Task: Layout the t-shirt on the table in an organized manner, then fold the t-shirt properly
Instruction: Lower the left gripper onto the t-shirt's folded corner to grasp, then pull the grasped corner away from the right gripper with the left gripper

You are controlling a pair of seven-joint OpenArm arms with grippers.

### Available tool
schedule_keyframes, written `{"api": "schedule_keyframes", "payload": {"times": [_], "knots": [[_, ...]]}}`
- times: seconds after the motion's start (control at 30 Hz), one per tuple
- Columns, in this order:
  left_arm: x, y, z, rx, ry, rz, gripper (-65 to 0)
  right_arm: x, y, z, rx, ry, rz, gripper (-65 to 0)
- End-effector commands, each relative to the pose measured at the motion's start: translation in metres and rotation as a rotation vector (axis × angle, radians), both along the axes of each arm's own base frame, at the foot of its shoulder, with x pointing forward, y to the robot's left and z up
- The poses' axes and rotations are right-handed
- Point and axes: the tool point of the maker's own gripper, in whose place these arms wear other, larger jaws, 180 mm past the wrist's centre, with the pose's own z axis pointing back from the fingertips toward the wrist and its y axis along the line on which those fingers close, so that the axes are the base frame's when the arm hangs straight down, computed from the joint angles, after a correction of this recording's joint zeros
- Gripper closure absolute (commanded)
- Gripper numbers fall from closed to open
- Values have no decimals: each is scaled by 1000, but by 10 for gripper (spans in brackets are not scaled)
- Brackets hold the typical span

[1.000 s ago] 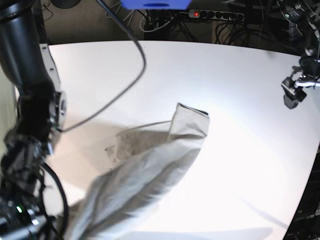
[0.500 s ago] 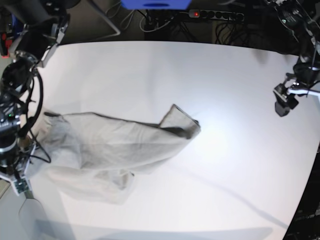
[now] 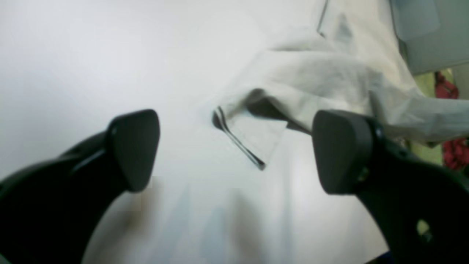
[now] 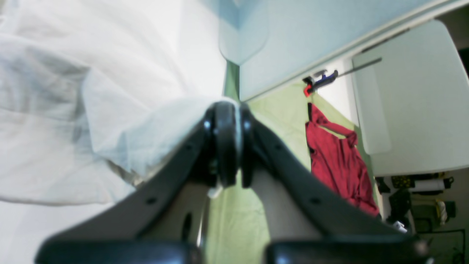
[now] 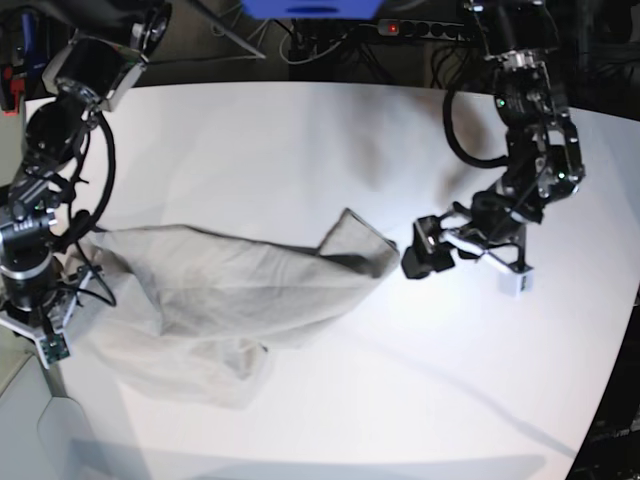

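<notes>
T-shirt (image 5: 230,300) fabric is spread crumpled over the left half of the table (image 5: 330,140), one edge clamped in the closed right gripper (image 4: 227,121) at the left table edge. Just right of its raised sleeve, the left gripper (image 5: 425,255) is held wide apart, gripping nothing.

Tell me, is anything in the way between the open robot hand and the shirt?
Nothing visible: only bare table lies between the open left gripper and the t-shirt sleeve ahead of it.
</notes>
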Motion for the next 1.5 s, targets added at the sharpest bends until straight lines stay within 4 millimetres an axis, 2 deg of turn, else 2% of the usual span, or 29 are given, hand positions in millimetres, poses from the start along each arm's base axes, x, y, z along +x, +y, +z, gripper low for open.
{"api": "schedule_keyframes", "payload": {"times": [0.0, 0.17, 0.33, 0.73, 0.9, 0.97, 1.17, 1.23, 1.3, 1.47], "knots": [[8, -9, 4, -8, -16, -9, -650, 3, 0, 15, -10, -50, 7, 0], [12, -44, -31, 54, 13, -49, -650, 2, 0, 12, -10, -42, 9, 0], [10, -64, -55, 46, 41, -83, -650, 2, 1, 12, -11, -42, 10, 0], [11, -66, -94, 42, 159, -90, -650, 2, 1, 12, -11, -42, 10, 0], [11, -61, -94, 57, 157, -90, -650, 2, 0, 13, -12, -44, 10, 0], [11, -60, -94, 62, 161, -92, -571, 2, 0, 13, -12, -44, 10, 0], [10, -38, -99, 106, 170, -82, -143, 2, 0, 13, -12, -44, 10, 0], [10, -33, -99, 113, 170, -76, -54, 2, 0, 13, -12, -44, 10, 0], [9, -31, -100, 116, 177, -73, 0, 2, 0, 13, -12, -44, 10, 0], [12, 4, -96, 183, 165, -57, -3, 2, 0, 13, -12, -44, 10, 0]]}}
